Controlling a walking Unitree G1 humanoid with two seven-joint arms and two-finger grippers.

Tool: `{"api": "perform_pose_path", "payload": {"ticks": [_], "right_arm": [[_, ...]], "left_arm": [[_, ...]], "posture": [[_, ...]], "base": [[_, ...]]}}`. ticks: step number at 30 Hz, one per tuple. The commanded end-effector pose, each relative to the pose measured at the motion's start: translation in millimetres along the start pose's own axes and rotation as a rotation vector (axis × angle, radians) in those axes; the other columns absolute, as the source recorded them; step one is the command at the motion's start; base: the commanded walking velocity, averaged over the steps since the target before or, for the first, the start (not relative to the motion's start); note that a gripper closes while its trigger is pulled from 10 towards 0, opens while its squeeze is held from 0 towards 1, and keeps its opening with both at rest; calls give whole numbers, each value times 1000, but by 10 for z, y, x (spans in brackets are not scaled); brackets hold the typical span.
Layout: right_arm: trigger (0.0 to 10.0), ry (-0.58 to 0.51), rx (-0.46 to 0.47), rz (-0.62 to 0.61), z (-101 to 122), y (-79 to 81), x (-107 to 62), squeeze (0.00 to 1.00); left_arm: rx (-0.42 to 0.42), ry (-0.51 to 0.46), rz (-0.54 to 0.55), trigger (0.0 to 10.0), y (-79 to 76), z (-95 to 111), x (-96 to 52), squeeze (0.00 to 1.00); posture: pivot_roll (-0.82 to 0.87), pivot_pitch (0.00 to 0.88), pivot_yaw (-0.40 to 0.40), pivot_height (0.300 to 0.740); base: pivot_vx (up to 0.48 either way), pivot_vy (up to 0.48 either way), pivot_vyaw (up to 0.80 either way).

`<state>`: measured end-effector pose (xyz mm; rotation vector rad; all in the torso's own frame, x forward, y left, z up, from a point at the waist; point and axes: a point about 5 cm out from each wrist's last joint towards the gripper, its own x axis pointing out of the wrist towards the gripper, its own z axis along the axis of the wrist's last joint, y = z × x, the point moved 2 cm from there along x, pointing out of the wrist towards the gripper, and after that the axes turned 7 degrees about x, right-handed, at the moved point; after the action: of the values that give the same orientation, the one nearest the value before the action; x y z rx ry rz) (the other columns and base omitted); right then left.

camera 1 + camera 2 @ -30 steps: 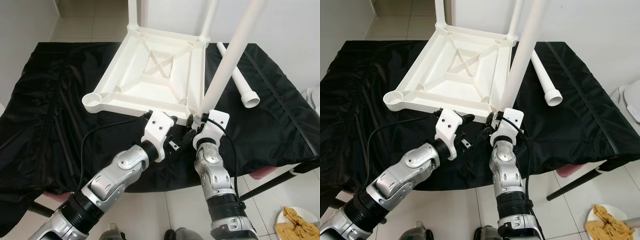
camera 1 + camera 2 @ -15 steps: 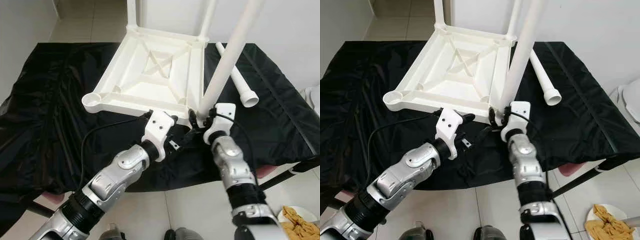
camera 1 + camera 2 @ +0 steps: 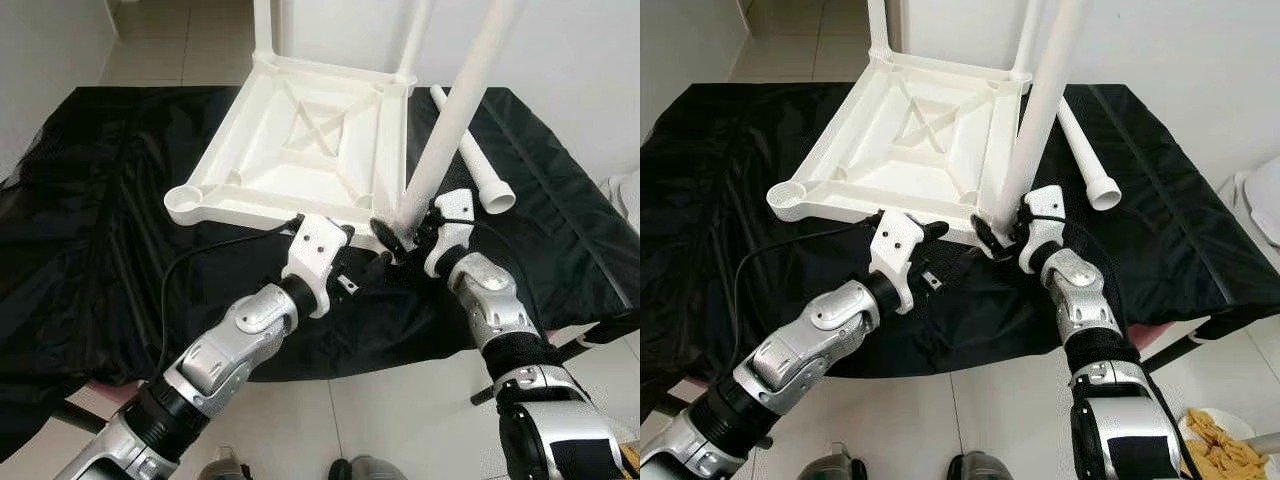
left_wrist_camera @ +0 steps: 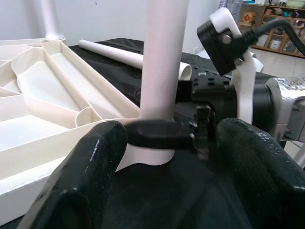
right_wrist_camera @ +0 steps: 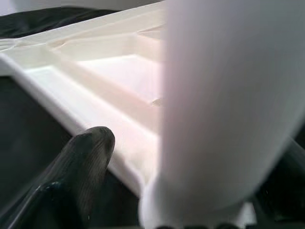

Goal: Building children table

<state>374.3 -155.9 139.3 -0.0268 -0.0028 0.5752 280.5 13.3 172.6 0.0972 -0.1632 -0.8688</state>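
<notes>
Nearest the camera, the left pincer [image 3: 936, 258] is held open just short of the near corner of the overturned white children's table [image 3: 902, 140], its two black fingers [image 4: 80, 177] spread apart with nothing between them. Beside it, the right pincer [image 3: 398, 236] is open around the base of a white leg [image 3: 445, 124], which is seated in the table's near right corner socket and stands slightly tilted. The children's table lies upside down on a tabletop covered with black cloth [image 3: 90, 210]. Farther back, a loose leg [image 3: 1087, 154] is seen lying on the cloth to the right, and two more fitted legs rise from the far corners.
</notes>
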Motion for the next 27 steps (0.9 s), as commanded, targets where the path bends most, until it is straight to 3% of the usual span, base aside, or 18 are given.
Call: {"api": "perform_pose_path", "payload": {"ticks": [1,5,6,7,8,9,10,21,22,23,27], "right_arm": [[10000,5,-15,22,12,-9,1,0],[10000,41,-49,59,-19,-43,7,0],[8078,52,-76,48,-28,-76,1,0],[8078,52,-76,48,-28,-76,1,0],[3255,59,-83,40,-33,-106,-8,0],[3255,59,-83,40,-33,-106,-8,0],[0,61,-89,31,-33,-144,-20,0],[0,58,-86,26,-62,-206,-88,0],[2078,58,-79,23,-79,-207,-100,0],[10000,59,-51,-2,-100,-222,-108,0],[10000,45,4,-30,-113,-228,-118,0]], "left_arm": [[12,-30,-249,10000,-158,17,-21,0],[15,-30,-248,10000,-152,20,-21,0],[16,-30,-247,10000,-150,21,-21,0],[16,-30,-247,10000,-150,21,-21,0],[17,-31,-248,10000,-149,21,-20,0],[17,-31,-248,10000,-149,21,-20,0],[18,-30,-248,10000,-146,21,-19,0],[17,-29,-251,10000,-147,22,-23,0],[17,-29,-252,10000,-150,21,-23,0],[15,-29,-253,10000,-153,21,-24,0],[14,-29,-255,10000,-160,21,-26,0]], "posture": [[14,44,-37,740],[16,42,-37,740],[16,42,-37,740],[16,42,-37,740],[16,40,-34,740],[16,40,-34,740],[17,40,-33,740],[14,43,-31,740],[14,43,-31,740],[10,47,-29,740],[8,51,-28,740]], "base": [[0,0,0],[0,0,0],[0,0,0],[0,0,0],[0,0,0],[0,0,0],[0,0,0],[0,0,0],[0,0,0],[0,0,0],[0,0,0]]}}
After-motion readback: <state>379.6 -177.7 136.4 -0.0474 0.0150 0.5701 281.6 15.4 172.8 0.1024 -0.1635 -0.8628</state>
